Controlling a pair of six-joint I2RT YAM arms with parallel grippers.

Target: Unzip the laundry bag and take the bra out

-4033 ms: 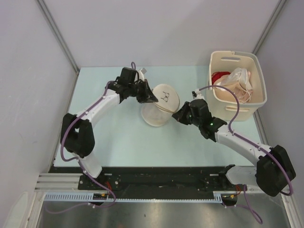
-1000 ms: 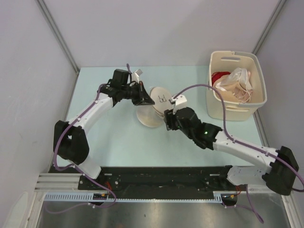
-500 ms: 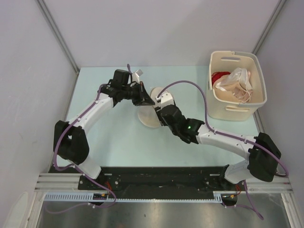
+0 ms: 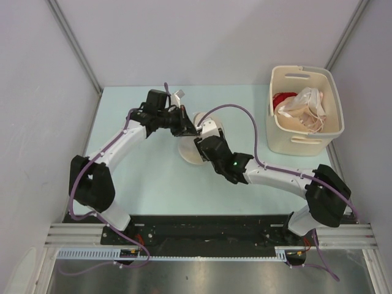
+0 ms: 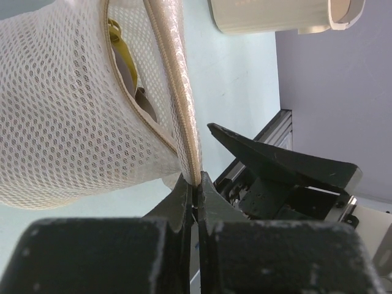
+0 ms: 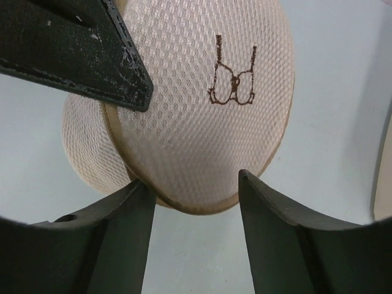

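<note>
The left wrist view alone shows the hold. The left claw [image 5: 195,184] is clamped tight on the zip rim of the round cream-beige mesh laundry bag [image 5: 67,110], with the rim's corded edge running up from between its fingertips. In that view a gap stands open between the rim and the mesh shell. A strip of the mustard-yellow fabric bra [image 5: 120,49] shows inside the gap, and the rest of it is hidden behind the mesh.

The right wrist view shows the bag's outer face, with a small dark line print [image 6: 233,79] on the domed shell. The right claw [image 6: 193,193] is spread wide, one finger on each side of the bag's lower edge, and not gripping it. The yellow garment cannot be seen from this side.

From the top view the bag [image 4: 191,156] sits near the middle of the pale green table [image 4: 135,184]. It is mostly covered by the left claw [image 4: 190,130] and the right claw [image 4: 201,142], so neither grip can be read there. The cream rectangular plastic basket [image 4: 300,144] stands well apart at the far right, holding a pale pink-white garment [image 4: 304,104] and a red cloth [image 4: 280,99].
</note>
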